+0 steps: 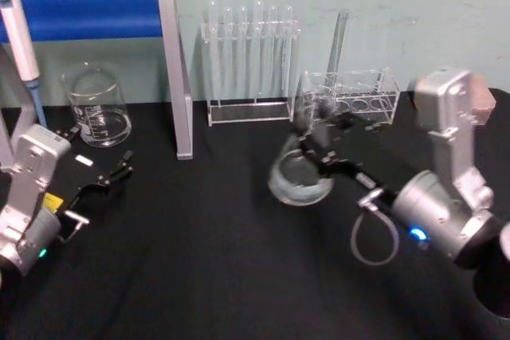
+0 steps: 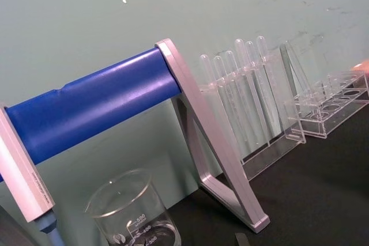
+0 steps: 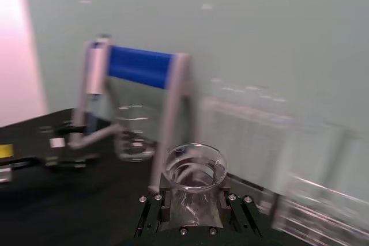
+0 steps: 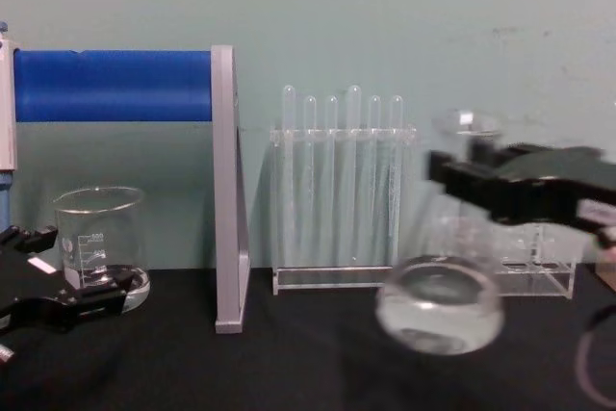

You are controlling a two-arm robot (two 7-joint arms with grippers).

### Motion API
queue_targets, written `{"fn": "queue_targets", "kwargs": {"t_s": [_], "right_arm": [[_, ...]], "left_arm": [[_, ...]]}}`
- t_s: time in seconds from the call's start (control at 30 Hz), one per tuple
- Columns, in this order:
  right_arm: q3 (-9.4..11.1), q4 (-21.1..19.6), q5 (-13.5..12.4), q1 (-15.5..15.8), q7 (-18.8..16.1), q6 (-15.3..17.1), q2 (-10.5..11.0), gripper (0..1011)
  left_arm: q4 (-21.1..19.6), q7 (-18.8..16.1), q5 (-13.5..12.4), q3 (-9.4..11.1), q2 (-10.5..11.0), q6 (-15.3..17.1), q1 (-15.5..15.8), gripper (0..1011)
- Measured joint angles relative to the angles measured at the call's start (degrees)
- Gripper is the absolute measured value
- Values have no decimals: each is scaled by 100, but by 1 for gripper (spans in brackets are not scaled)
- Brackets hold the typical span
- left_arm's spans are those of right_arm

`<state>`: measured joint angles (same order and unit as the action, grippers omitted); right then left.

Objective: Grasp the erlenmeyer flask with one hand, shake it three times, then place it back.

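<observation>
Now, clear erlenmeyer flask (image 1: pixel 300 179), tilted, neck clamped in R end effector (image 3: pixel 196 200), L end effector (image 4: pixel 53 271) apart.

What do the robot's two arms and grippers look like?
Both arms are rounded silver-grey housings ending in black flat-fingered grippers. The left arm carries a yellow label; the left gripper a white tag. The right arm shows a blue light and a looped grey cable behind the right gripper.

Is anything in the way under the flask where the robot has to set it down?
Nothing visible does. The right gripper grips the erlenmeyer flask by its neck, over bare black table. The clear rack stands behind it, near the wall.
</observation>
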<state>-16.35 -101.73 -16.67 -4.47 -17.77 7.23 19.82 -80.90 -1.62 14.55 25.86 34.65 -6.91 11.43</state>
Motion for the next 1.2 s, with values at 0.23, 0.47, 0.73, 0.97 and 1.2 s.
{"fn": "queue_targets", "kwargs": {"t_s": [0.23,0.47,0.73,0.97,1.2], "right_arm": [[-531,157,-116,-295,-493,-62,21,449],[-716,228,-212,-426,-581,-95,30,449],[-527,187,-267,-339,-208,-130,83,449],[-11,25,-257,-42,300,-131,141,449],[735,-229,-189,417,870,-125,154,449]], "left_arm": [[0,0,0,0,0,0,0,1001],[0,0,0,0,0,0,0,1001],[0,0,0,0,0,0,0,1001],[0,0,0,0,0,0,0,1001],[0,0,0,0,0,0,0,1001]]}}
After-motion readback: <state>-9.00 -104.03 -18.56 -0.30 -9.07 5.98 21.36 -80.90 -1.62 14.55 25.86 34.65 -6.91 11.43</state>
